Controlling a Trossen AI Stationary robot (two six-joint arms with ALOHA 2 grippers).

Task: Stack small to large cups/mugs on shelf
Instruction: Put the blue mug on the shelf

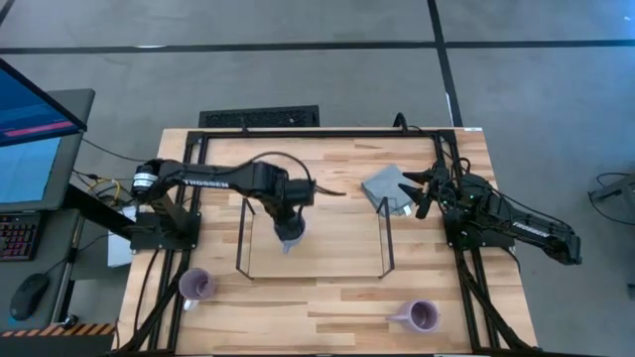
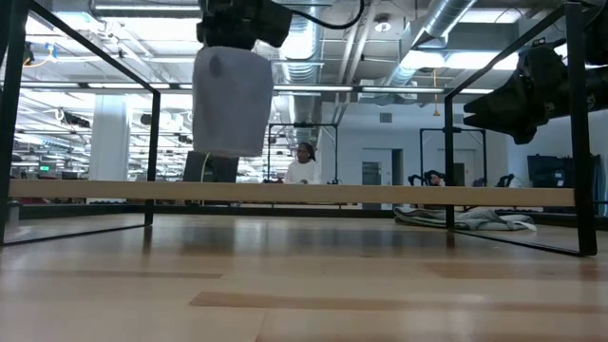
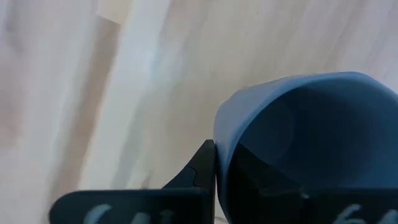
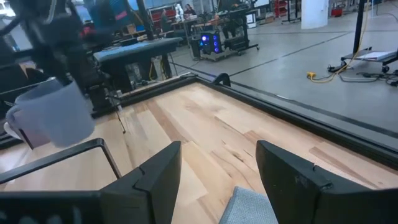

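Observation:
A blue-grey mug (image 2: 233, 100) hangs upright over the shelf's light wood board (image 2: 285, 193), clear of it, with my left gripper (image 1: 288, 220) shut on its rim. The shelf (image 1: 313, 238) stands mid-table between two black wire end frames. Two lavender mugs stand on the table, one near the left front (image 1: 195, 286) and one near the right front (image 1: 422, 315). My right gripper (image 4: 217, 180) waits open at the table's right, level, over a grey cloth (image 1: 387, 188), touching nothing. My left gripper holds the blue-grey mug by its rim wall (image 3: 222, 146) from above, pointing down. One finger (image 3: 196, 174) lies against the outside of the wall; a dark shape inside the mug looks like the other. The mug hangs upright, mouth up, lifted clear of the board.
The folded grey cloth (image 4: 249, 208) lies by the shelf's right wire frame (image 1: 387, 233). A black metal frame (image 1: 317, 131) runs round the table. Bare wood lies in front of the shelf between the two lavender mugs.

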